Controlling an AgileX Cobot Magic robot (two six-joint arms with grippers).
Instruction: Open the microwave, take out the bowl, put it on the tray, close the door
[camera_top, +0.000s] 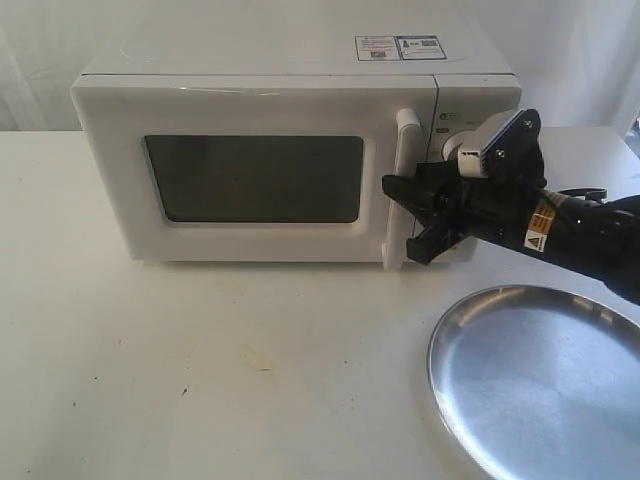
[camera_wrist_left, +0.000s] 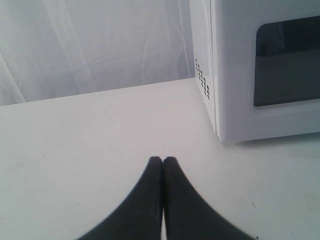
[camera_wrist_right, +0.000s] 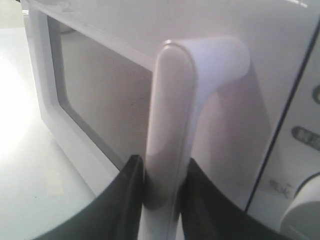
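- Right end effector (camera_top: 405, 220) is at the microwave (camera_top: 260, 100) front, reaching in from the right of the exterior view.
- In the right wrist view its two black fingers (camera_wrist_right: 131, 180) sit one on each side of the tall white handle (camera_wrist_right: 167, 115), pressed against the bar. I read that as a narrow grip clamped on the handle, on its lower part.
- Door (camera_top: 120, 180) looks flush with the microwave body, so shut. The hinge side is on the left in the exterior view, the handle (camera_top: 404, 140) on the right, next to the control panel.
- Window (camera_top: 255, 178) is dark and I cannot tell what is behind it, so I have no sighting of the bowl.
- One dial (camera_top: 452, 146) is partly hidden behind the right arm's wrist housing.
- Stickers (camera_top: 398, 47) are on the top of the microwave, towards the right.
- Tray (camera_top: 540, 390) lies flat on the worktop (camera_top: 200, 370), in front of the microwave's right end and apart from it, cut off by the frame edge.
- Left end effector (camera_wrist_left: 162, 161): fingers pressed together, gripping nothing, well above bare worktop, off the vented side of the microwave (camera_wrist_left: 235, 65).
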